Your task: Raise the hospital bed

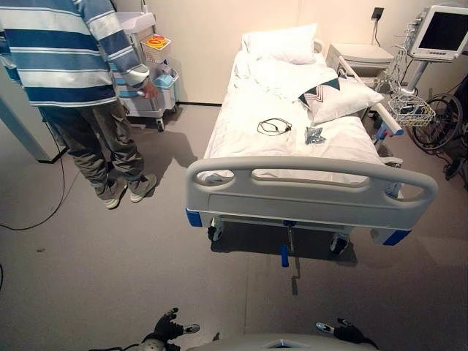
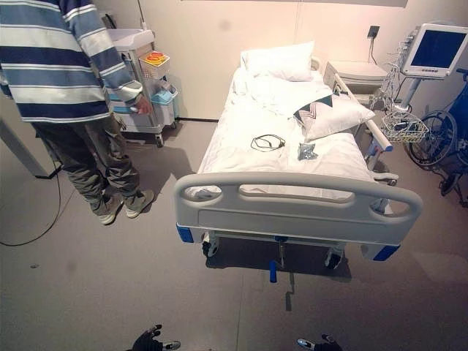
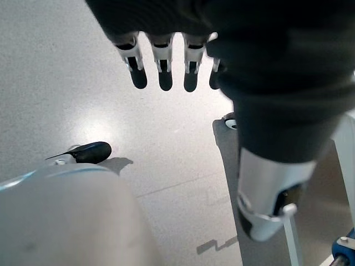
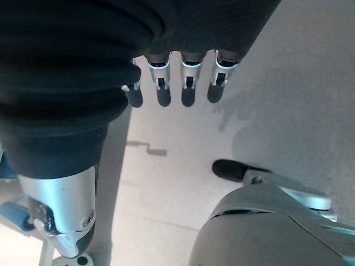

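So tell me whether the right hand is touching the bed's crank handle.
Apart. In the left eye view the right hand hangs low near the robot, with bare floor between it and the blue-tipped crank handle.

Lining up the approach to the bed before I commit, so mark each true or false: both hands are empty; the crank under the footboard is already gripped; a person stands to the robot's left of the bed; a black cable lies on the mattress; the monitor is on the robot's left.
1. Both hands are empty. True: the left hand and right hand hang over bare floor, fingers relaxed.
2. The crank is gripped. False: the blue-tipped crank under the footboard hangs untouched.
3. A person stands left of the bed. True: the person is by a cart.
4. A black cable lies on the mattress. True: black cable.
5. The monitor is on the left. False: the monitor is on the right.
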`<state>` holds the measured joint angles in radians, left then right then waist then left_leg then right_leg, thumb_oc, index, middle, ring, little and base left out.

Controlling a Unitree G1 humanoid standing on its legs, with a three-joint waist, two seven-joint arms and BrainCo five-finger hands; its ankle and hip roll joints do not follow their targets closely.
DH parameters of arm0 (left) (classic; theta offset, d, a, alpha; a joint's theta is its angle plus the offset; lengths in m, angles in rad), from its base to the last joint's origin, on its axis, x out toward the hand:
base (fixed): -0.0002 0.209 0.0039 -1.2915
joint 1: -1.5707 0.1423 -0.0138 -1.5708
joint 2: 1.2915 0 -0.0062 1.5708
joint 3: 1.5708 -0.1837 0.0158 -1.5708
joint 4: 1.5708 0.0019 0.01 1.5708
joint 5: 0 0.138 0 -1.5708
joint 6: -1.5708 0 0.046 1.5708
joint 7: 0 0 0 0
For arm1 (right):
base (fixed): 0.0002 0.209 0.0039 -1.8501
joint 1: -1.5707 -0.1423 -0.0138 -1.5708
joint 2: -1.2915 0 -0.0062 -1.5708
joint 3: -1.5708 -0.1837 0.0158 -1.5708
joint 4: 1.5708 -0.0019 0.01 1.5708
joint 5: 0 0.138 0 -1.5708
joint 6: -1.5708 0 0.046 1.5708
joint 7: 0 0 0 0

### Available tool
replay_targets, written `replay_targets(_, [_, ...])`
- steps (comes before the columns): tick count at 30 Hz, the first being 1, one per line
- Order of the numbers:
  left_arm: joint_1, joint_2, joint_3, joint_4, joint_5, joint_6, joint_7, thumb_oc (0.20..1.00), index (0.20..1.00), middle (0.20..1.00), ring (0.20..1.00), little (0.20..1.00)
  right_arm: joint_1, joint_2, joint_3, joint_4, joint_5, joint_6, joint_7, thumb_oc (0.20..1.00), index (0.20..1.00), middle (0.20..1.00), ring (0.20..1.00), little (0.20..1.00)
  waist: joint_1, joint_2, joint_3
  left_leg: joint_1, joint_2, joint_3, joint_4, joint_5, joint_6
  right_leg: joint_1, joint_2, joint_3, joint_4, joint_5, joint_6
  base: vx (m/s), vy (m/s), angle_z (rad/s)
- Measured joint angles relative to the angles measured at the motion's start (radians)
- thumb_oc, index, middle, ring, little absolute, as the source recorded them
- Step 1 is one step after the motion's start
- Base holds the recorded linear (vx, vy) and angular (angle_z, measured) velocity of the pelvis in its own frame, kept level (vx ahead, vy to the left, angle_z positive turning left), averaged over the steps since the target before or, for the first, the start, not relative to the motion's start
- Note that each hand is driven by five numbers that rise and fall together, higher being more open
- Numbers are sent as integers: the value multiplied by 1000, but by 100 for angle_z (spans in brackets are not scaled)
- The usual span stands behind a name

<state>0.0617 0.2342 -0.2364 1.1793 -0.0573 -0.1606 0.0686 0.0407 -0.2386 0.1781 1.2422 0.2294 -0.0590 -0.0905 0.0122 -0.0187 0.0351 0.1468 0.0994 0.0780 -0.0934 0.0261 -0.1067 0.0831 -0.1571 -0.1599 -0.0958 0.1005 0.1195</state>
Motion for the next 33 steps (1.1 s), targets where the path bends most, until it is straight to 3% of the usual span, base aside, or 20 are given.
replay_targets(12, [7,2,2,-29,-46,0,9,1000,1000,1000,1000,1000,-1,0,-5,-15,24,-1,-7,1000,1000,1000,1000,1000,1,0,0,-5,0,0,0,0,0,-9,0,1,0,0,0,-11,-1,0])
replay_targets(15, [14,7,4,-137,-87,3,20,1000,1000,1000,1000,1000,-2,-1,1,-97,67,-3,-11,1000,1000,1000,1000,1000,2,5,7,-26,-6,1,2,4,4,-31,0,3,1,7,0,-159,-7,-3])
replay_targets(16, [39,25,1,-303,-124,-1,29,1000,1000,1000,1000,1000,-3,-7,20,-211,109,-7,-20,1000,1000,1000,1000,1000,0,-2,18,-54,-8,2,0,11,4,-59,-2,11,2,15,0,-119,4,-7])
replay_targets(17, [36,32,1,-344,-132,-16,31,1000,1000,1000,1000,1000,-12,-7,23,-247,120,-17,-19,1000,1000,1000,1000,1000,0,3,26,-60,-8,3,1,16,6,-71,-2,12,1,21,0,-212,-2,-8])
replay_targets(21, [-17,112,5,-631,-233,-54,54,1000,1000,1000,1000,1000,-110,-20,58,-412,220,-28,-14,1000,1000,1000,1000,1000,2,11,119,-149,-15,2,6,50,5,-161,-4,17,6,58,-4,-139,-13,-2])
replay_targets(25, [-64,149,18,-785,-252,-65,79,1000,1000,1000,1000,1000,-174,-42,71,-477,234,-31,-22,1000,1000,1000,1000,1000,2,29,203,-205,-14,1,6,66,3,-215,-3,17,4,72,-11,-82,9,2])
replay_targets(28, [-111,177,18,-957,-253,-87,88,1000,1000,1000,1000,1000,-246,-58,68,-498,238,-38,-36,1000,1000,1000,1000,1000,3,38,300,-257,-16,0,7,85,4,-267,-3,19,6,92,-14,-159,28,0])
replay_targets(31, [-169,204,-6,-1047,-262,-88,102,1000,1000,1000,1000,1000,-255,-66,73,-579,261,-48,-50,1000,1000,1000,1000,1000,2,34,346,-334,-15,1,60,75,0,-345,-7,31,50,89,-23,-109,-2,-6])
replay_targets(33, [-262,218,-23,-1079,-262,-87,94,1000,1000,1000,1000,1000,-324,-70,72,-582,281,-51,-53,1000,1000,1000,1000,1000,4,39,415,-375,-15,0,92,74,-3,-389,-8,31,87,85,-25,-140,-56,0])
